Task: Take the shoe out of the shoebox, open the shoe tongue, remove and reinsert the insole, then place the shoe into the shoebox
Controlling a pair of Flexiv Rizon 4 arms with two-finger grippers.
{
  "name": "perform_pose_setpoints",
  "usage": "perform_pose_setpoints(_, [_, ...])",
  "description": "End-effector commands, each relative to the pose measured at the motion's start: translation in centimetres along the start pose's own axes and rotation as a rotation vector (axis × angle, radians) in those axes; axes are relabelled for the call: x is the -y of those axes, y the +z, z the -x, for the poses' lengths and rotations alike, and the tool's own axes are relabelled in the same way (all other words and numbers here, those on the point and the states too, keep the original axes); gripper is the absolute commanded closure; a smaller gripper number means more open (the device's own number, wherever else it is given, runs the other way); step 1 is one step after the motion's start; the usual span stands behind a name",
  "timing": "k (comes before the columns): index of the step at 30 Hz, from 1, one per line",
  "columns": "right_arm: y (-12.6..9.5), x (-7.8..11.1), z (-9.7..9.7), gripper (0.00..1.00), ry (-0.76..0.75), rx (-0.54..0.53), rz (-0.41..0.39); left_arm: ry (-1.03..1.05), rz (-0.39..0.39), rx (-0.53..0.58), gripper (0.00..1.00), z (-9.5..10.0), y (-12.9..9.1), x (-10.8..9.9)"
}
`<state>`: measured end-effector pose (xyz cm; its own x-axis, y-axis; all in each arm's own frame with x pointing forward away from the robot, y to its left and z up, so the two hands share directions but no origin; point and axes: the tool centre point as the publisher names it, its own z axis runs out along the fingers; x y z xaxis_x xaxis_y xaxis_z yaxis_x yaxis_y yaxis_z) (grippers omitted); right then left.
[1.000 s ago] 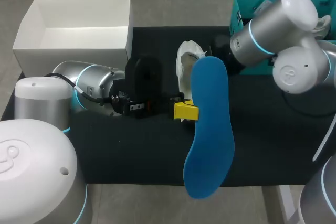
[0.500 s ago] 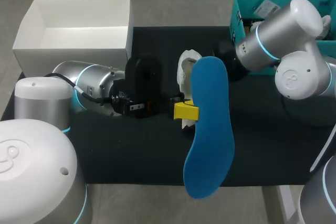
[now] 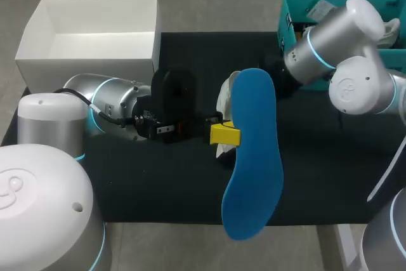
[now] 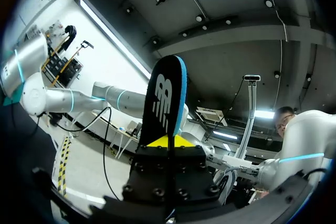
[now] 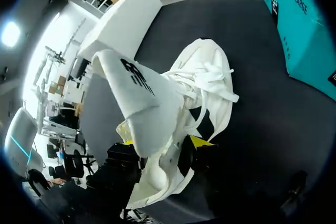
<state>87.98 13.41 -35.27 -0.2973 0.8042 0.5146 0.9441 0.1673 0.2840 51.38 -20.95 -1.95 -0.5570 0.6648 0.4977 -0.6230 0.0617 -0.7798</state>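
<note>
My left gripper [image 3: 225,134] is shut on the side edge of the blue insole [image 3: 254,157], held above the mat. In the left wrist view the insole [image 4: 167,95] stands edge-on from the closed yellow tips of that gripper [image 4: 168,141]. The white shoe [image 3: 223,96] lies behind the insole, largely hidden by it. In the right wrist view the shoe [image 5: 207,85] has its tongue [image 5: 139,95] raised and its laces loose. My right gripper [image 5: 164,145] is open, a yellow tip on either side of the shoe's heel end. My right arm [image 3: 330,49] comes in from the far right.
The open white shoebox [image 3: 89,68] stands at the far left, also seen as the white shoebox [image 5: 128,22] beyond the shoe. A teal box [image 3: 288,4] sits at the far right, close to my right arm. A black mat [image 3: 158,188] covers the table.
My right gripper has opened and the right arm has shifted slightly to the right. The shoe has sunk lower behind the insole. The left arm and insole have not moved.
</note>
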Motion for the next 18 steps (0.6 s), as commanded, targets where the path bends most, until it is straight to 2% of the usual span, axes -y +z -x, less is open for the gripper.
perform_pose_setpoints(1, [-3.2,1.0,-1.7,0.0,-0.004,-0.041,0.09,0.0,-0.001,0.0,1.0,0.0,0.0,0.0])
perform_pose_setpoints(4, [-4.7,0.6,-2.5,0.0,-0.01,-0.139,0.207,0.0,-0.001,0.0,1.0,0.0,0.0,0.0])
perform_pose_setpoints(5, [-4.9,0.4,-2.6,0.0,-0.033,-0.16,0.222,0.0,-0.001,0.0,1.0,0.0,0.0,0.0])
perform_pose_setpoints(18, [-4.9,0.4,-2.6,0.0,-0.033,-0.16,0.222,0.0,-0.001,0.0,1.0,0.0,0.0,0.0])
